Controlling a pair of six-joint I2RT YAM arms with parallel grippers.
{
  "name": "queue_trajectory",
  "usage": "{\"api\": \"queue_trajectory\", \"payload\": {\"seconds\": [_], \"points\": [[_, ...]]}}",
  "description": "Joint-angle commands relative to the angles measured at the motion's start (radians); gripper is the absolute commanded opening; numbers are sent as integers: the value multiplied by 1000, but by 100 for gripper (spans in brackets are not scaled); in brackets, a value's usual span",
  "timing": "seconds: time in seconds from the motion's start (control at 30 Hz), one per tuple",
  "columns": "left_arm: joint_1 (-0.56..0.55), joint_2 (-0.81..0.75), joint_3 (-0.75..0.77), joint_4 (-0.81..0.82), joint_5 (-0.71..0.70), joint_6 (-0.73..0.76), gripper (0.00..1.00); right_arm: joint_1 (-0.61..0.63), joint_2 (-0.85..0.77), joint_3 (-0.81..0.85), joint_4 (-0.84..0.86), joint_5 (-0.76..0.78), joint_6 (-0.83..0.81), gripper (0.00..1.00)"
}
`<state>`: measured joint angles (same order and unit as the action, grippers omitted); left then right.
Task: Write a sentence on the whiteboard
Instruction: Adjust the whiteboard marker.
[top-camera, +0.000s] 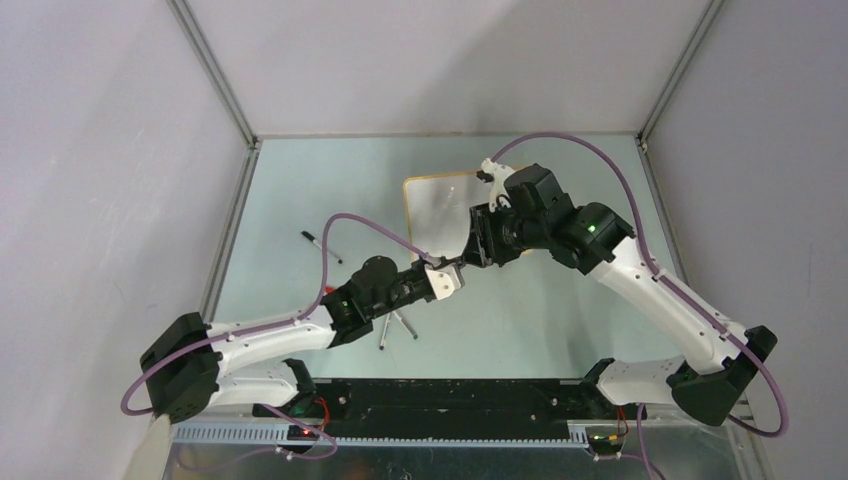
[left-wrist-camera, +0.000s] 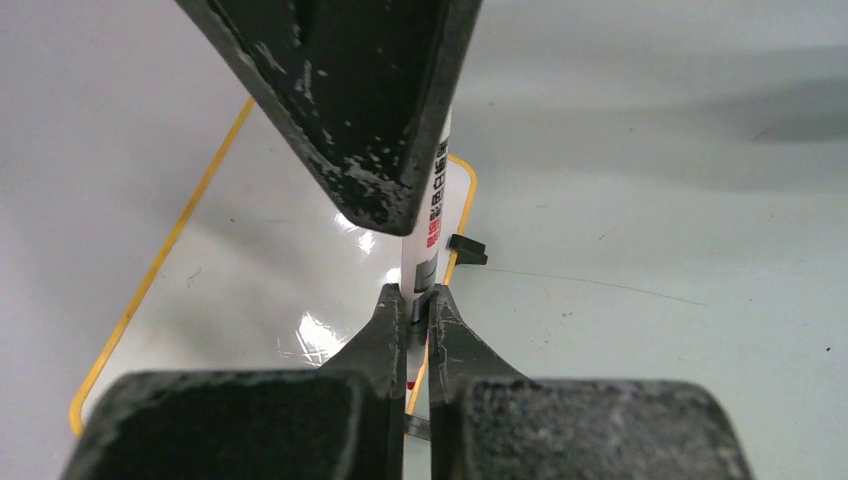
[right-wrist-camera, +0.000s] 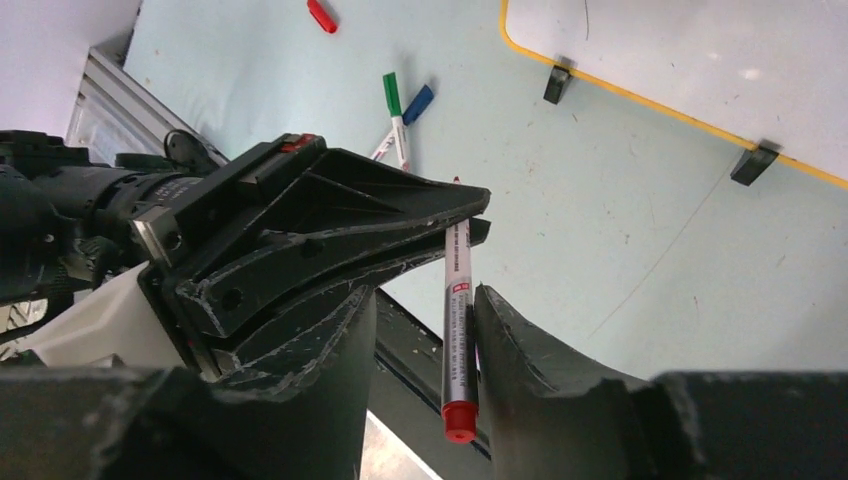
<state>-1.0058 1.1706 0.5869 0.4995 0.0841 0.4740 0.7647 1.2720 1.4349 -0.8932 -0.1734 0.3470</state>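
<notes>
Two scuffed left fingers (left-wrist-camera: 382, 335) pinch a slim white marker (left-wrist-camera: 430, 215).

No word or number can be read with certainty. The only print is on the white barrel of the marker (left-wrist-camera: 438, 200). In the left wrist view a small red block and a row of black characters run lengthwise along it, too blurred to make out. In the right wrist view the same marker (right-wrist-camera: 458, 320) shows a tiny red square and fine grey lines of print, too small to read. The whiteboard (right-wrist-camera: 700, 60) carries one thin dark stroke that forms no legible letter
</notes>
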Motion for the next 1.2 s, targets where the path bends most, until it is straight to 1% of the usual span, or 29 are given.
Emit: {"api": "queue_trajectory", "payload": {"seconds": [0.0,0.17,0.3,0.4,0.57,0.67,0.73,0.8,0.83,0.87,0.9,0.93,0.97,1.0,1.03,1.07,1.1,1.13,1.17], "points": [[-1,-21,27,53,0,-27,0,9,-7,11,50,8,4,47],[-1,-22,26,54,15,-24,0,15,31,20,41,16,0,48],[-1,-27,21,57,16,-23,0,27,64,34,25,27,0,45],[-1,-31,21,57,14,-23,0,30,87,40,17,30,-2,38],[-1,-36,16,59,11,-21,0,41,117,57,-7,36,-6,31],[-1,-38,14,61,7,-20,0,45,129,61,-16,37,-8,21],[-1,-40,14,61,-1,-20,0,47,133,64,-22,39,-11,18],[-1,-42,12,67,-6,-23,1,47,132,65,-24,40,-11,12],[-1,-43,8,72,-7,-26,4,48,132,66,-24,41,-11,8],[-1,-45,5,86,-8,-28,16,48,130,67,-23,43,-11,6],[-1,-46,-5,98,-11,-33,23,48,127,67,-23,53,-10,2],[-1,-50,-11,124,-15,-38,38,48,123,67,-20,58,-8,0],[-1,-53,-23,137,-27,-49,44,48,115,67,-17,73,-6,0],[-1,-58,-34,161,-36,-62,56,46,106,66,-16,83,-3,0],[-1,-64,-39,172,-64,-71,61,45,100,65,-13,109,-1,0],[-1,-67,-46,195,-72,-94,68,39,84,59,-11,122,6,0],[0,-72,-50,206,-130,-111,71,34,77,57,-7,157,11,0],[1,-75,-53,228,-158,-156,76,20,58,53,-8,188,30,0],[9,-84,-53,235,-208,-181,78,11,48,49,-7,236,39,0]]}}
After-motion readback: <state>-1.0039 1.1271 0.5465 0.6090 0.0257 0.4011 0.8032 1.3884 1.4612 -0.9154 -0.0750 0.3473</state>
